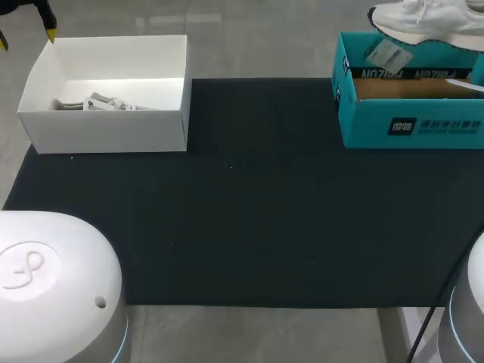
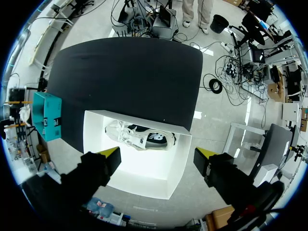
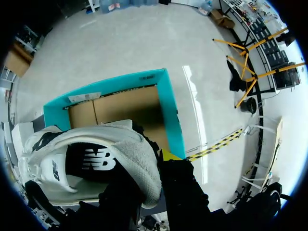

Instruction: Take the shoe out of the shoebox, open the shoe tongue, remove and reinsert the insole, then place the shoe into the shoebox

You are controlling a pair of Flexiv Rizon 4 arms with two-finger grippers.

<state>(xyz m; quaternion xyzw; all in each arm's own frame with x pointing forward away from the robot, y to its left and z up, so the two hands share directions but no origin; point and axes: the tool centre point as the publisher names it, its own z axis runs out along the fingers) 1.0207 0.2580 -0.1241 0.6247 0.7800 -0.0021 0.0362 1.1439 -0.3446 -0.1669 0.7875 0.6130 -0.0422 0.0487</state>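
Right gripper (image 3: 161, 163): closed on the held sneaker (image 3: 91, 159). One yellow tip shows against the white knit edge; the other finger is hidden behind the shoe.

Held sneaker (image 1: 423, 19) is in the air directly over the teal shoebox (image 1: 416, 125), clear of its rim. Its long axis runs roughly along the shoebox's long side. It is roughly level with the sole down in the head view. Can't tell which end is the toe. A tag (image 1: 389, 54) hangs from it, down over the shoebox's far wall. The right wrist view shows the brown cardboard inside of the teal shoebox (image 3: 120, 103) ahead of the gripper.

Left gripper (image 2: 159, 156): spread wide, holding nothing, well apart from the teal shoebox. It hovers at the white box's far left corner, one tip out past the left wall. In the head view only its two fingers show, at the white box's (image 1: 106, 132) far corner.

A second sneaker (image 2: 142, 137) lies on its side in the white box. Its long axis points toward the teal shoebox (image 2: 48, 115), laced end on that side.

Both boxes sit at the far edge of the black mat (image 1: 265, 212), the white box well apart from the teal one.
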